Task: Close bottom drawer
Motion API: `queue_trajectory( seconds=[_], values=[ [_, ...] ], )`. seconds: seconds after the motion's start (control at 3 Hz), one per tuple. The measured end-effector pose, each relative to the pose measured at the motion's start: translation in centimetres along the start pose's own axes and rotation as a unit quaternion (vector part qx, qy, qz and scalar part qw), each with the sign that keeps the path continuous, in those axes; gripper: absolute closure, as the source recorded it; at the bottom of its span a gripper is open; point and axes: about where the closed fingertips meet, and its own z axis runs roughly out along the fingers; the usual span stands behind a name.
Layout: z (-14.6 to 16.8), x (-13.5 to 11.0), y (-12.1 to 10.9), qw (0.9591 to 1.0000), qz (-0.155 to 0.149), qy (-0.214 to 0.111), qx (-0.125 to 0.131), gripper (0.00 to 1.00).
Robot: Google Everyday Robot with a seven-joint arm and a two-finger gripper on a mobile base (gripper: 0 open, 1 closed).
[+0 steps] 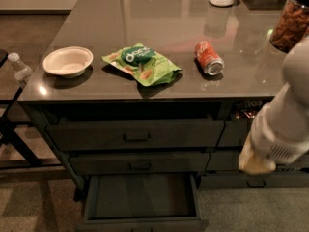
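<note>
You see dim, warm light, glare spots on the countertop (145, 28), and the gripper (257, 162) pale low at right.

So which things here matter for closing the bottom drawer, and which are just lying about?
Job: bottom drawer, standing open; claw, low on the right, off to the drawer's side.
Lying about: white bowl, green snack bag, red can on its side, jar, plastic bottle.
</note>
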Motion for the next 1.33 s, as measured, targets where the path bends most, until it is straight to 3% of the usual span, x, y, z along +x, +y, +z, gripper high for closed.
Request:
queue_trajectory(
  seconds=[0.33, 0.67, 1.0, 1.33],
  values=[
    [2.8, 1.6, 2.4, 0.9992, 0.001, 0.022, -0.033, 1.0],
    [2.7, 1.6, 2.4, 0.9992, 0.001, 0.022, -0.033, 1.0],
    [6.3, 2.8, 4.2, 0.9969, 0.006, 0.045, -0.064, 1.0],
    [14.0, 5.5, 8.1, 0.9885, 0.016, 0.087, -0.122, 1.0]
  ],
)
